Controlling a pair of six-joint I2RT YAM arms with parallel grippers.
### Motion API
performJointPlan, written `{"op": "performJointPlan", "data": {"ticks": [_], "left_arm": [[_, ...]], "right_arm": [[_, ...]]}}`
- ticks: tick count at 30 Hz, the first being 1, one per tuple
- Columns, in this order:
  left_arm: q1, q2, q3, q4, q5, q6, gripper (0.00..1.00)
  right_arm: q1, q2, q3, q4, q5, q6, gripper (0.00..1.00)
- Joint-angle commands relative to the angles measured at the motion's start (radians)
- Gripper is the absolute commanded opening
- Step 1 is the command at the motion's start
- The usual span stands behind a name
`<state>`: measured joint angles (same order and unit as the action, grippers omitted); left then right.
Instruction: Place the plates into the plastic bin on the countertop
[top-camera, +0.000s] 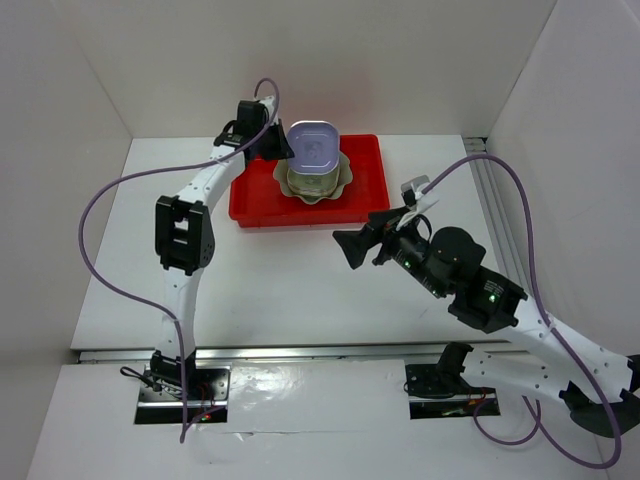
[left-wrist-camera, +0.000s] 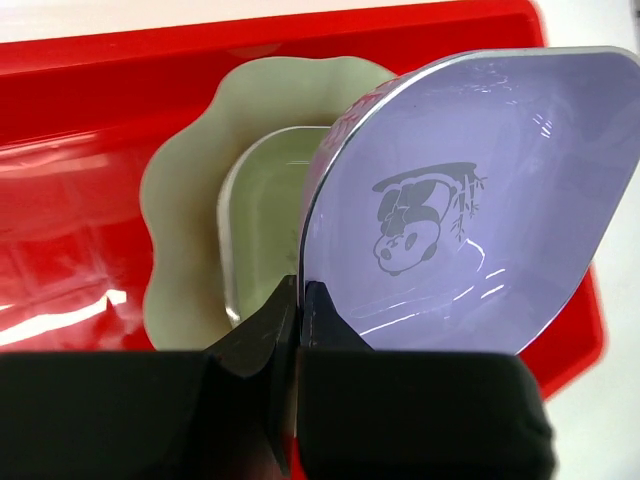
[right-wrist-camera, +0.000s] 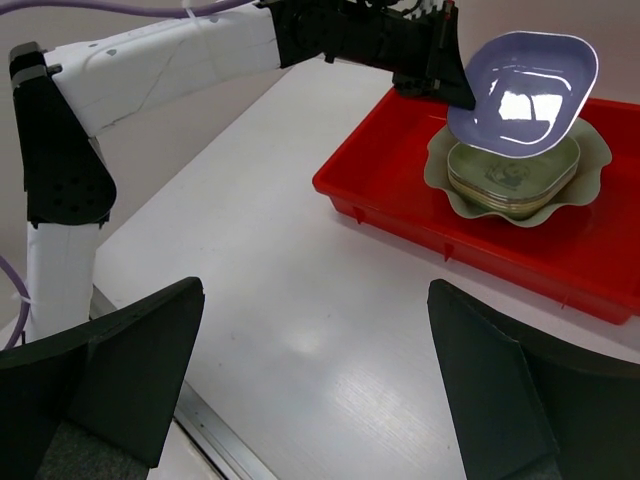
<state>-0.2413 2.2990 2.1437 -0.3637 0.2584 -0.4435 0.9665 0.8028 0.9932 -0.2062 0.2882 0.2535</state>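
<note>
My left gripper clamps the lavender dish, seemingly just clear of the stack beyond my fingertips. Next: lower, release. My right gripper gapes, empty.

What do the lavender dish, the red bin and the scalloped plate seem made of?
The lavender dish looks like glossy melamine or hard plastic: sharp reflections, printed panda. The red bin looks like shiny moulded plastic: streaky highlights on its floor. The scalloped plate is probably plastic too, but duller.
</note>
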Motion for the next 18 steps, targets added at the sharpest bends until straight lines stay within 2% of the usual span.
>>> {"op": "performJointPlan", "data": {"ticks": [1, 4, 7, 8, 11, 12, 13, 14, 18], "left_arm": [[-0.006, 0.025, 0.059, 0.028, -0.041, 0.063, 0.08], [-0.006, 0.048, 0.070, 0.014, -0.051, 0.072, 0.12], [-0.006, 0.057, 0.070, 0.014, -0.051, 0.081, 0.27], [-0.006, 0.057, 0.070, 0.014, -0.051, 0.081, 0.44], [-0.006, 0.028, 0.056, 0.014, -0.051, 0.071, 0.58], [-0.006, 0.013, 0.045, 0.014, -0.042, 0.071, 0.83], [-0.015, -0.004, 0.033, 0.025, -0.042, 0.071, 0.95], [-0.015, -0.036, 0.033, 0.025, -0.059, 0.071, 1.00], [-0.015, -0.151, 0.015, 0.025, -0.089, 0.062, 1.00]], "right_arm": [[0.009, -0.001, -0.011, 0.008, 0.012, 0.013, 1.00], [0.018, 0.009, -0.011, 0.008, 0.012, 0.013, 1.00], [0.018, 0.019, -0.011, 0.008, 0.012, 0.013, 1.00], [0.018, 0.019, -0.011, 0.008, 0.012, 0.013, 1.00], [0.018, 0.030, -0.011, 0.008, 0.003, 0.013, 1.00], [0.018, 0.030, -0.011, 0.008, 0.003, 0.013, 1.00], [0.018, 0.030, -0.011, 0.008, 0.003, 0.013, 1.00], [0.018, 0.039, -0.011, 0.008, 0.003, 0.013, 1.00], [0.018, 0.039, -0.011, 0.018, 0.003, 0.024, 1.00]]}}
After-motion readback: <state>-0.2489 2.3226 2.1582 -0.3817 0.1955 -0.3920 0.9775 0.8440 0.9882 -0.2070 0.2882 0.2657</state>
